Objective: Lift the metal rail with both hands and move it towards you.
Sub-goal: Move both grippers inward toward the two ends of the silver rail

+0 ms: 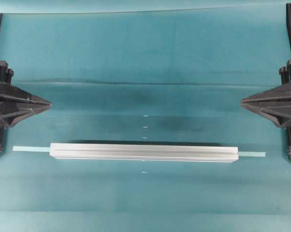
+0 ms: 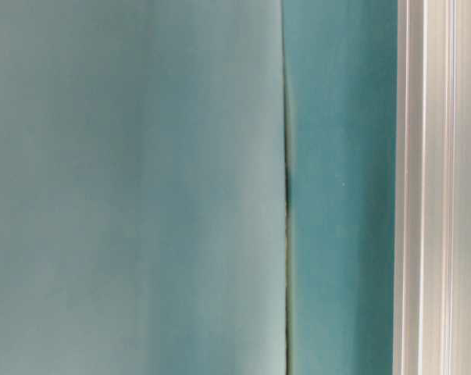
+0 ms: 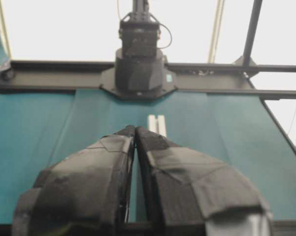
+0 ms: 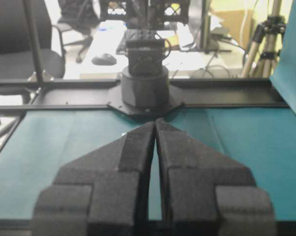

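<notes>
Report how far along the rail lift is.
Done: nothing yet. The metal rail lies flat on the table over the tape strip. In hand: nothing; left gripper and right gripper sit shut at the edges. Left: reach, grasp both ends, lift, pull nearer.

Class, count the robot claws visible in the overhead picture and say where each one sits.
2. The left claw sits at the left edge, the right claw at the right edge, both shut, pointing inward, apart from the metal rail.

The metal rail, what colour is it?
Silver, with lengthwise grooves; the metal rail shows best in the overhead view.
</notes>
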You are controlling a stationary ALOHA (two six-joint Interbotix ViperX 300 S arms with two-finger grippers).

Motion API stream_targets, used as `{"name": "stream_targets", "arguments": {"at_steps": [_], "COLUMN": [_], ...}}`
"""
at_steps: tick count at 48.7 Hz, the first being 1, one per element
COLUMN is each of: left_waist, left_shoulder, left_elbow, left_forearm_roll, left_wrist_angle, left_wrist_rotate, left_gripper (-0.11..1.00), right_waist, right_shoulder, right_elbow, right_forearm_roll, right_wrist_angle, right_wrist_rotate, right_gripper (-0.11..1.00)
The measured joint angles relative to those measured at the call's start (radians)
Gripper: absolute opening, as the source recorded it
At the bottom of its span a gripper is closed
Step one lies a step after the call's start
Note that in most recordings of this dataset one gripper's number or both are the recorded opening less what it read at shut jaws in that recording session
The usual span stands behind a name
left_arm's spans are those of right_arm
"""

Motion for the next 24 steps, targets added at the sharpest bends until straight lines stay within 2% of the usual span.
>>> {"name": "stream_targets", "arguments": {"at_steps": [3, 9, 17, 24], "left_waist": [-0.005, -0.012, -0.017, -0.018], "left_shoulder": [0.023, 0.094, 0.11, 0.127], "left_elbow": [-0.012, -0.041, -0.092, -0.166], "left_forearm_roll": [0.002, 0.011, 0.012, 0.012], "left_wrist_angle": [0.009, 0.031, 0.133, 0.33], "left_wrist_rotate": [-0.031, -0.086, -0.101, -0.101], "left_gripper": [0.09, -0.05, -0.06, -0.06], "right_waist": [0.0, 0.0, 0.0, 0.002], "right_shoulder": [0.005, 0.018, 0.029, 0.049], "right_elbow": [-0.002, -0.017, -0.051, -0.097], "right_forearm_roll": [0.008, 0.057, 0.067, 0.067], "right_wrist_angle": [0.002, 0.018, 0.137, 0.314], "right_wrist_rotate": [0.006, 0.04, 0.104, 0.129], "right_gripper": [0.13, 0.02, 0.02, 0.02]}}
